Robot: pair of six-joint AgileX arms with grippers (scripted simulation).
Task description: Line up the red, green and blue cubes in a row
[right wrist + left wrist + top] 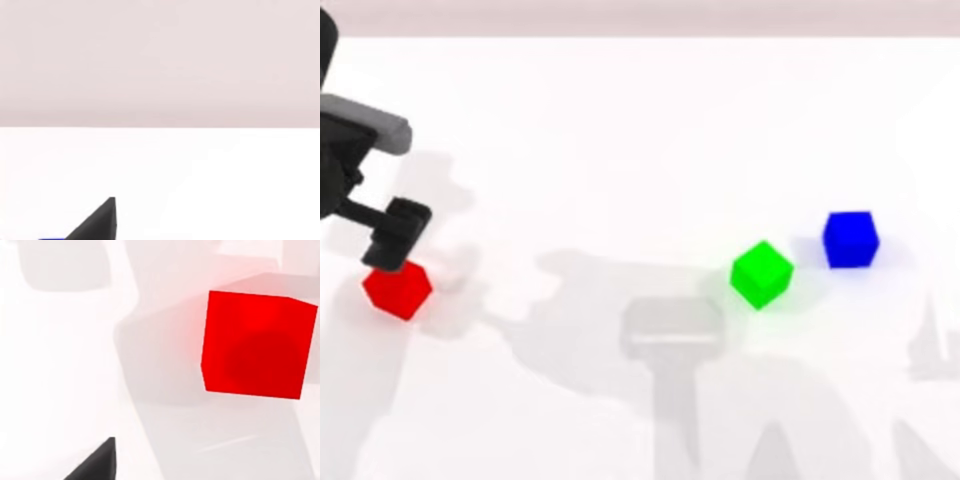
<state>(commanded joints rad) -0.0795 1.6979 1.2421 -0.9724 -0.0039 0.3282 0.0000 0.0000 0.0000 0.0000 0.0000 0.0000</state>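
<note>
Three plain solid cubes on white desk (pixel 620 150): bright red cube (pixel 397 288) near left edge, bright green cube (pixel 761 273) and deep blue cube (pixel 850 239) close together toward right. Left tool (pixel 392 240) just beside red; grip state impossible to tell. Probably approaching red; next needs lowering around it.

Bright washed-out white table (pixel 620 150), soft grey shadows, slight blur

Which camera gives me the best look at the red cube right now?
The left wrist view: the red cube fills much of it, unobstructed. The top view shows it small at the table's left, just beside the left gripper. The right wrist view does not show it.
</note>
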